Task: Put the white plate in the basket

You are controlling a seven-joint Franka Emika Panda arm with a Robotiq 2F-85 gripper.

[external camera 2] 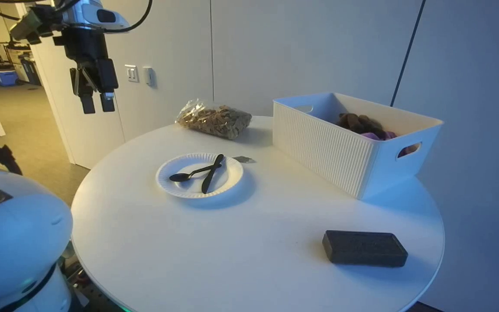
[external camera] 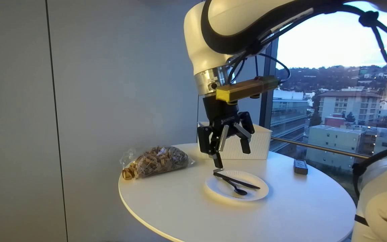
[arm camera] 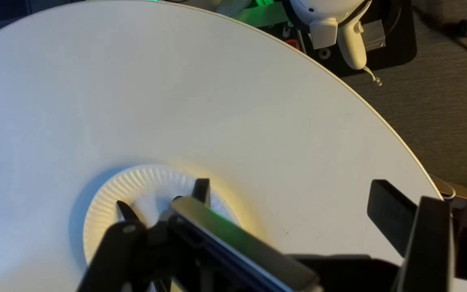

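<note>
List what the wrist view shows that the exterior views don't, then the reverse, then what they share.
Only the wrist view: a white controller, beyond the edge of the round white table.

Only the exterior views: the basket and the panelled wall behind it.

Shared: the table, the white plate and the open pincer, which partly hides the plate in the wrist view.

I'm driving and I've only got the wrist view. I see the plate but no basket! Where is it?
Observer: In both exterior views, the basket stands on the same white table as the plate.
Operator: Has it got anything inside?
Observer: Yes, in an exterior view there's some brown and purple stuff in it; I can't tell what.
Operator: Am I touching the plate?
Observer: No, in an exterior view the fingers hang in the air, apart from the plate.
</note>
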